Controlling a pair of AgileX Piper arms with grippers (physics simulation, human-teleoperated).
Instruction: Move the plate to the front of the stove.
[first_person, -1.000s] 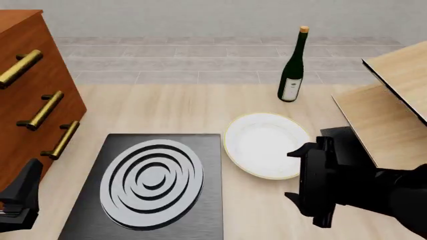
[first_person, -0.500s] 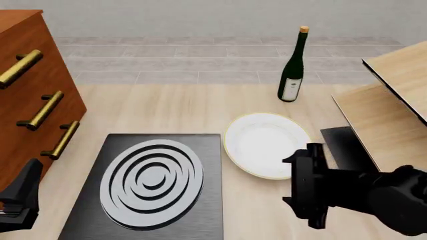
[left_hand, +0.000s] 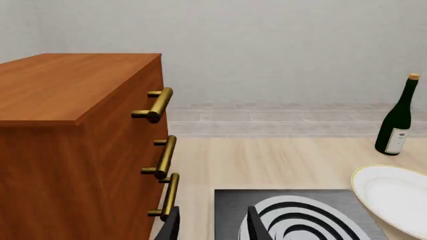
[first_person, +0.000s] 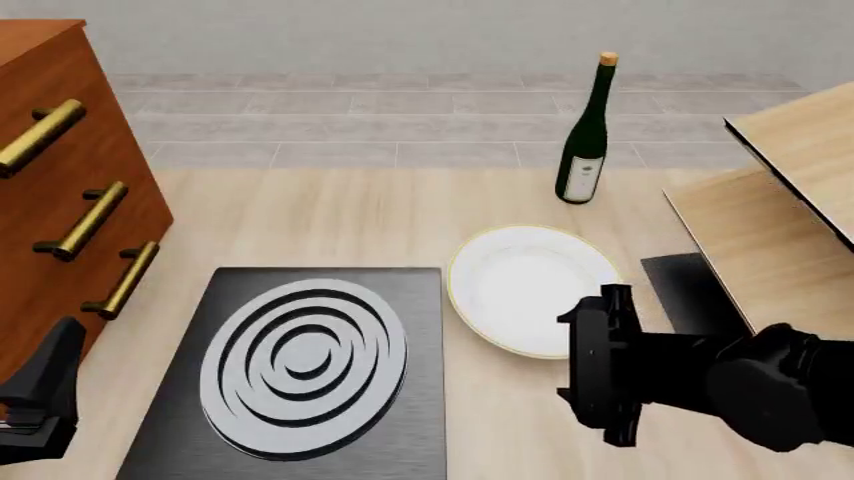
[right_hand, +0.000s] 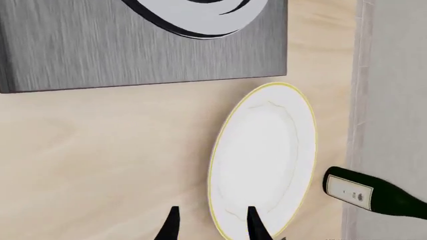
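The white plate (first_person: 531, 285) with its thin gold rim lies flat on the table, just right of the black stove (first_person: 310, 372) with silver rings. My right gripper (first_person: 574, 355) hovers at the plate's near-right edge, open and holding nothing. In the right wrist view the plate (right_hand: 265, 159) and the stove (right_hand: 133, 45) both show, and the right gripper (right_hand: 211, 224) has the plate's rim running between its two fingertips. My left gripper (first_person: 40, 400) rests open at the near left, by the cabinet. The left wrist view shows the left gripper (left_hand: 212, 229) open, the stove (left_hand: 300, 220) and the plate (left_hand: 393, 197).
A dark green wine bottle (first_person: 583, 150) stands behind the plate. A brown drawer cabinet (first_person: 54, 200) with brass handles fills the left side. Slanted wooden boards (first_person: 787, 220) rise at the right, with a small plain black mat (first_person: 687, 290) at their foot.
My right gripper has slid left, closing in on the plate's near-right edge. The plate, the stove and the left arm have stayed put.
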